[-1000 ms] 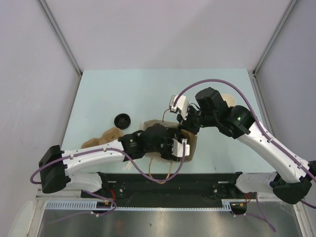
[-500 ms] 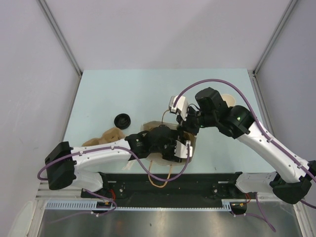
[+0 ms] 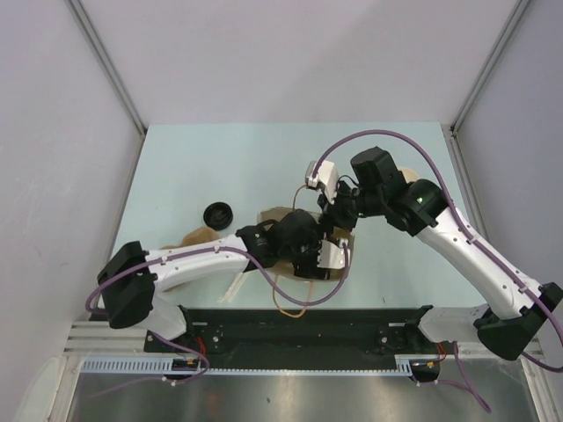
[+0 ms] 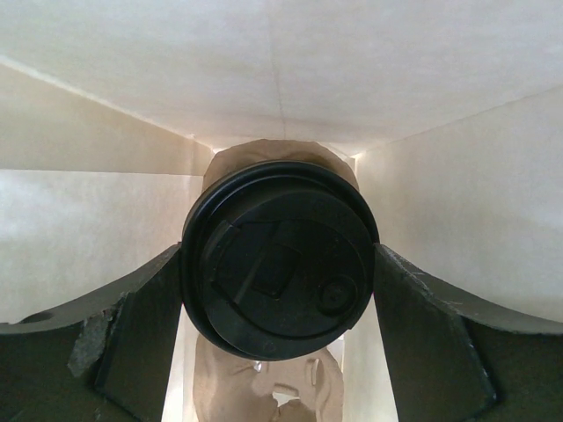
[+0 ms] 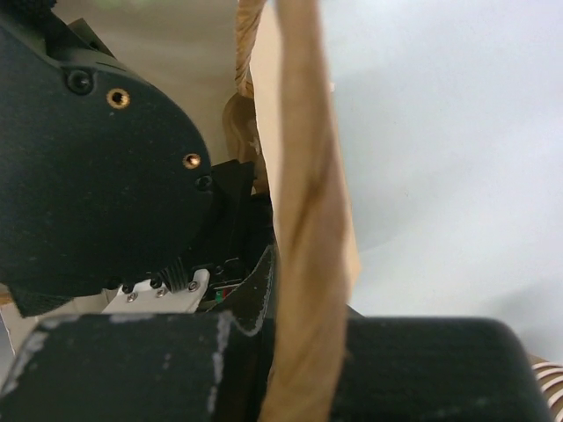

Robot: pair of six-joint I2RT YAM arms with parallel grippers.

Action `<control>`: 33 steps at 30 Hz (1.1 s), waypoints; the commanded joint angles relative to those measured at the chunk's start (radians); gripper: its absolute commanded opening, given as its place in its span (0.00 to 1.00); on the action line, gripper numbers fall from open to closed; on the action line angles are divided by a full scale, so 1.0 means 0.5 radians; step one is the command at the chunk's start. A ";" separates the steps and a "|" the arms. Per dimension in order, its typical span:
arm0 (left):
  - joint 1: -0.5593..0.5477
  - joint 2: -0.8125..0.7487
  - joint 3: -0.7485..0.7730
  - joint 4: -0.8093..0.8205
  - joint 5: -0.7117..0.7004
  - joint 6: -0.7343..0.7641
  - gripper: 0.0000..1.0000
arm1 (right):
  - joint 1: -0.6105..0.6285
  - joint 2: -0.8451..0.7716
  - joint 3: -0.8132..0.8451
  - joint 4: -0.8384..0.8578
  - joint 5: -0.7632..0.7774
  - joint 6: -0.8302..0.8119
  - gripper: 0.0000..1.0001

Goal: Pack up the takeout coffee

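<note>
Kraft-brown paper bag (image 3: 267,215) standing upright near the middle of the pale blue-green table (image 3: 220,158), with both arms meeting at its mouth. The left gripper (image 4: 280,264) reaches into the bag; its wrist view shows pale paper walls on every side. Its two dark fingers (image 4: 132,325) stand wide apart and press against opposite edges of the round black lid of the takeout coffee (image 4: 280,281), so the cup is held by its lid rim. The lid faces the camera, and the brown moulded cup carrier in the bag shows just above and below it. The takeout coffee is therefore inside the bag, between the left fingers; whether it touches the paper beneath cannot be told. The right gripper (image 3: 334,216) sits at the far side of the bag's mouth with its jaws closed, apparently pinching the bag's twisted paper handle (image 5: 303,220), which runs top to bottom through the right wrist view. A second handle loop (image 3: 288,306) trails toward the near table edge. A loose black lid (image 3: 217,214) lies left of the bag, with a tan moulded cup carrier just beside it, partly hidden by the left arm.
</note>
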State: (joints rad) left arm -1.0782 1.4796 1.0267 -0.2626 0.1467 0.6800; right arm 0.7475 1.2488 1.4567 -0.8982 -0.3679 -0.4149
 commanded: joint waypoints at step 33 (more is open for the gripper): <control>0.383 0.627 0.214 -0.239 0.360 0.048 0.00 | -0.433 0.303 0.026 0.097 -0.516 -0.075 0.00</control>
State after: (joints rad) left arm -0.9092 1.6863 1.1923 -0.3317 0.4191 0.6739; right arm 0.5331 1.3869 1.4551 -0.8001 -0.5594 -0.4614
